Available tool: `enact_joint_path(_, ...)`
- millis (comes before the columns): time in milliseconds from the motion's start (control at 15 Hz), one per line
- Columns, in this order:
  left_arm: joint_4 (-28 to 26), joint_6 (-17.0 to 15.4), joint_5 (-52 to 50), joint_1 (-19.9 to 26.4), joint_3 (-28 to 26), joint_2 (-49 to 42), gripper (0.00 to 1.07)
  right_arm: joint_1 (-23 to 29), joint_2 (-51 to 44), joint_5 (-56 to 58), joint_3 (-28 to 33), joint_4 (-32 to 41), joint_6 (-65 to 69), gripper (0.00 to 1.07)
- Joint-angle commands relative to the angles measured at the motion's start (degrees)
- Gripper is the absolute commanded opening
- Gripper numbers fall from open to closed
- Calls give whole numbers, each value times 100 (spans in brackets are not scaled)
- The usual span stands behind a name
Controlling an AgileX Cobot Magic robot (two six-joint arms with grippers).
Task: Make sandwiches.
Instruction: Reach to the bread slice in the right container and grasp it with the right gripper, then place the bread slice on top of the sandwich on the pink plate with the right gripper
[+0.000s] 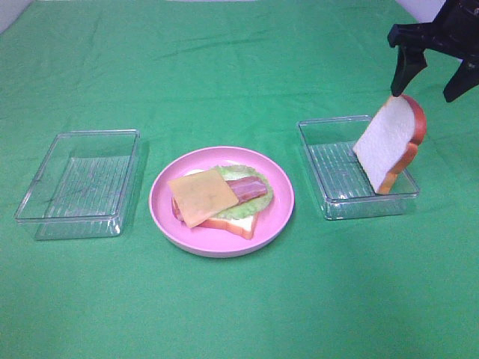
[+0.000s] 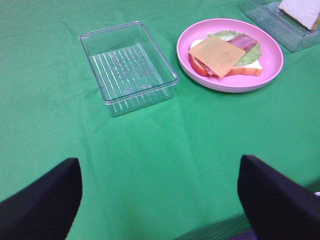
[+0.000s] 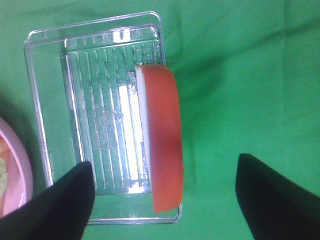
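On the pink plate (image 1: pixel 281 217) lies a stack. A white bread slice (image 1: pixel 236 224) is at the bottom, then pinkish-red meat (image 2: pixel 198 66), a lettuce leaf (image 1: pixel 251 206), a bacon strip (image 1: pixel 247 188) and a yellow cheese square (image 1: pixel 202 196) on top. A second bread slice (image 1: pixel 385 143) stands on edge, leaning in the right clear tray (image 1: pixel 329 179). My right gripper (image 1: pixel 424 91) hovers just above it, open, its fingers well apart on either side of the orange crust (image 3: pixel 162 135). My left gripper (image 2: pixel 157 200) is open and empty over bare cloth, away from the plate.
A second clear tray (image 1: pixel 78 183) sits left of the plate with nothing in it. Green cloth covers the whole table. The left arm is outside the exterior high view.
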Motion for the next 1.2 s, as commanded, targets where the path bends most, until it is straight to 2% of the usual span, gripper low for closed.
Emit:
enact_joint_path(67,6,6,-46,-11,0,-46,80,-52,298,-46,6,-29,-40,74)
enact_joint_path(400,6,6,-46,-11,0,-46,80,-52,745,-183,0,-6,-74,72)
enact_joint_path(467,6,6,-46,-11,0,-46,80,-52,773,-183,0,-6,-132,65)
enact_joint_path(533,6,6,-46,-11,0,-46,80,-52,768,-195,0,-6,-172,35)
enact_joint_path(600,6,6,-46,-11,0,-46,80,-52,745,-201,0,-6,-172,20)
enact_joint_path(667,6,6,-46,-11,0,-46,80,-52,733,-189,-11,-6,-172,8)
enact_joint_path(733,6,6,-46,-11,0,-46,80,-52,705,-183,-11,-6,-172,3)
enact_joint_path(800,6,6,-46,-11,0,-46,80,-52,659,-149,-11,-6,-172,0)
enact_joint_path(1000,6,6,-46,-11,0,-46,80,-46,246,-126,-11,0,-172,0)
enact_joint_path(1200,6,6,-46,-11,0,-46,80,-34,-407,-6,-11,762,-504,0)
